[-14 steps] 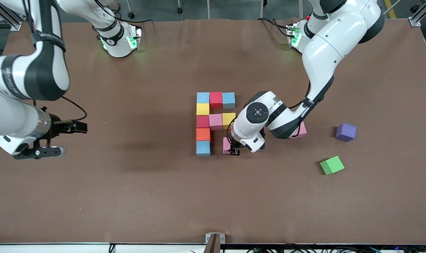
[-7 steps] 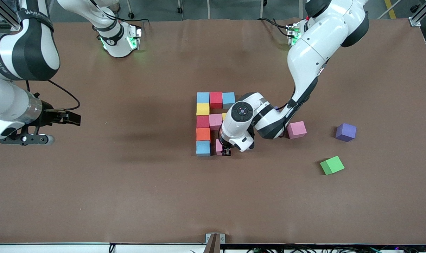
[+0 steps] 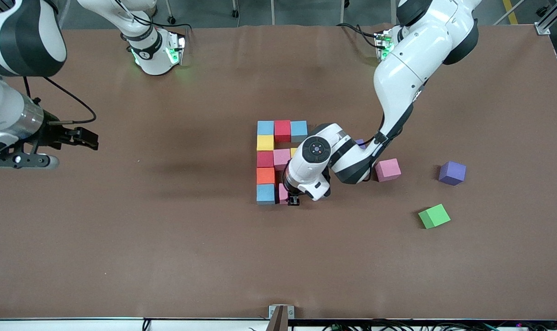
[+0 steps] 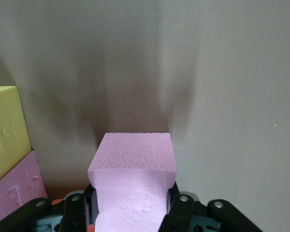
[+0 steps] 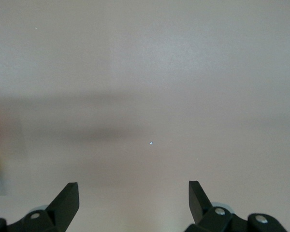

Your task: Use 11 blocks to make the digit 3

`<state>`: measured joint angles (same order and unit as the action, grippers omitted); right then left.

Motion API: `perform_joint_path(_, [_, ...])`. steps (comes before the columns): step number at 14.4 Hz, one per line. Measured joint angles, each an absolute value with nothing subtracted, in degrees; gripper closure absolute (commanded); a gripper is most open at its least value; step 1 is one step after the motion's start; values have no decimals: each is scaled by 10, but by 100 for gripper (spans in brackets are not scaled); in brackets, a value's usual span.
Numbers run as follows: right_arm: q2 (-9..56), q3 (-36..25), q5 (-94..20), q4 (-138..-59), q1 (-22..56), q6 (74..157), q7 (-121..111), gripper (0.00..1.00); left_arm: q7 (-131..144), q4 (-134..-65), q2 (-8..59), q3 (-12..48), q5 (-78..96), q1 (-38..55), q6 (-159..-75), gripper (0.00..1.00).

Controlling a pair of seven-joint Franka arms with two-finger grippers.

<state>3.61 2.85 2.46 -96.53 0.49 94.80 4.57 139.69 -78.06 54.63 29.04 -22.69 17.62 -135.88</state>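
Pink block (image 4: 133, 164), pebbled matte foam, clamped in left claw (image 4: 133, 212); front view mostly hides it. Right claw (image 5: 134, 195) apart, moving up and away.

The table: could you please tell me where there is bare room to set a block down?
Bare table spans the strip nearest the front camera and the stretch between the block cluster and the rising right tool. It is crowded where the left tool holds a pink block beside the cluster, and near the loose pink, purple and green cubes.

Open right claw (image 5: 134, 199) above table (image 5: 150, 87)
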Motion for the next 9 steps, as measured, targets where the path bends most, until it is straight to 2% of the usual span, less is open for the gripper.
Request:
perform_joint_path(5, [18,33,25,-969,5,940,46,0,1397,-771,550,289,-227,187,-1351,67])
perform_joint_path(9, [3,33,25,-955,5,901,46,0,1397,-765,554,289,-227,190,-1348,67])
